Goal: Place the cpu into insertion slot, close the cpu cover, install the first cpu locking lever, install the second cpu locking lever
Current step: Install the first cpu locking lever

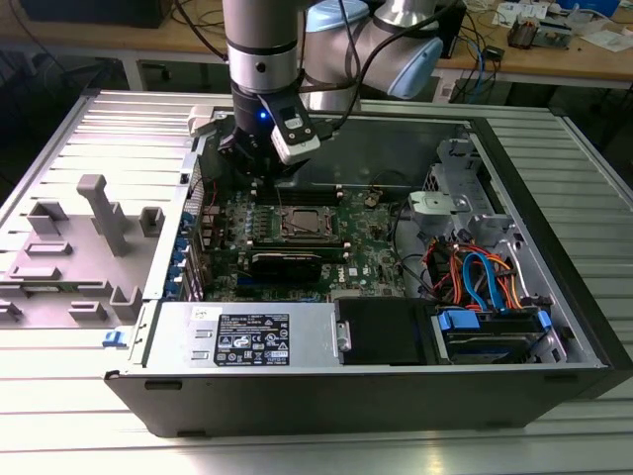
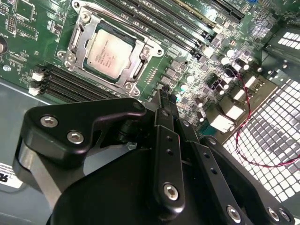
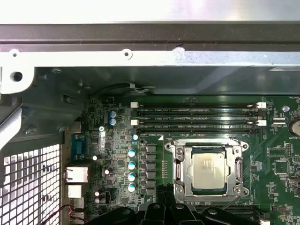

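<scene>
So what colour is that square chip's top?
Dull silver-grey; the cpu shows best in the second wrist view.

Bright overhead light, soft shadows, glare on chassis rim [image 3: 211, 58]

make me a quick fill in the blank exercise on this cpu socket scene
1. The cpu sits in the insertion slot on a ___ circuit board.
2. The cpu cover, flat around it, is ___ (open/closed).
3. The gripper hangs above the board holding ___.
Missing: green; closed; nothing.
</scene>
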Motion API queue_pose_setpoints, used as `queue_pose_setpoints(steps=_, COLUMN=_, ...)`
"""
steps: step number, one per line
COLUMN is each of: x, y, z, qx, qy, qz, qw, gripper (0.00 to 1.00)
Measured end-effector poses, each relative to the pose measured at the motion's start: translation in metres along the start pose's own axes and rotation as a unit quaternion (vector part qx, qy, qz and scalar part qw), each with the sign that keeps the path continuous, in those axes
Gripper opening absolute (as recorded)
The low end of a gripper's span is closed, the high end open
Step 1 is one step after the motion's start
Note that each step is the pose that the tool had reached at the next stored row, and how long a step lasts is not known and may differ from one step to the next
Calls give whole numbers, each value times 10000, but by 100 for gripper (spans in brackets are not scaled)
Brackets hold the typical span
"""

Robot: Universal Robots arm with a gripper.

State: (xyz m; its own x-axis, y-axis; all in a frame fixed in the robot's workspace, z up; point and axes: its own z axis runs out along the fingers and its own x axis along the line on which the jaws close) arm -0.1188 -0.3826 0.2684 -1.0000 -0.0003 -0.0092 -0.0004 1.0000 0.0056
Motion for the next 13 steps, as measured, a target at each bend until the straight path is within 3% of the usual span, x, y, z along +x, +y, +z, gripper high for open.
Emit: queue_pose_setpoints(steps=13, x=37, y=11, z=0, qx=0, qy=1, qz=-5, qw=10000, gripper=11)
